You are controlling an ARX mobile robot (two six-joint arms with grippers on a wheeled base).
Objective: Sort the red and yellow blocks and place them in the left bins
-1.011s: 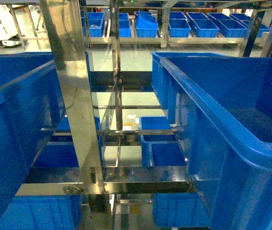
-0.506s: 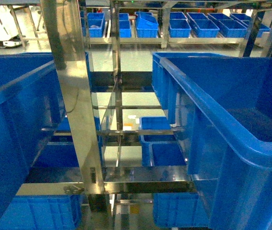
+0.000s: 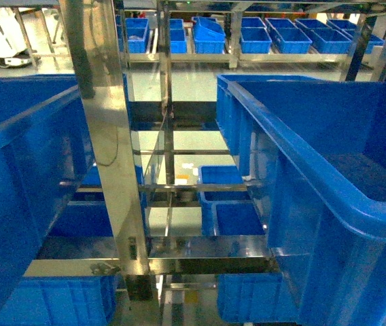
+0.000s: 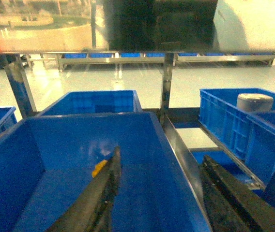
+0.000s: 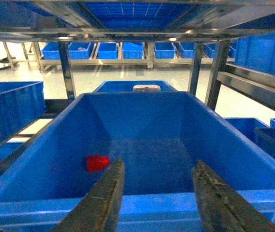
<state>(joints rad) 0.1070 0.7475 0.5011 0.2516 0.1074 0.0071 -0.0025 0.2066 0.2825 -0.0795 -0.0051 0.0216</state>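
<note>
Both pairs of fingers stand spread wide, holding nothing. Just left of the right gripper (image 5: 157, 198) fingers lies the small glossy red block (image 5: 97, 163) on the floor of a deep blue plastic crate (image 5: 142, 205). Beside the left gripper's (image 4: 161, 198) near finger, a sliver of the orange-yellow brick (image 4: 100, 167) shows inside another blue crate (image 4: 171, 159). Both arms hover above the rims, angled down. Judging from this, both blocks are dropped; next comes retreat.

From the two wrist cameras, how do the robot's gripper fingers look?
Only the fingers show; no arm, cable or marking can be seen. The left gripper has two long, dark, flat fingers that narrow to a point, with a rough, worn surface. The right gripper has the same tapered shape, with dull brownish-olive fingers that look scuffed and speckled. The head camera shows neither gripper.
</note>
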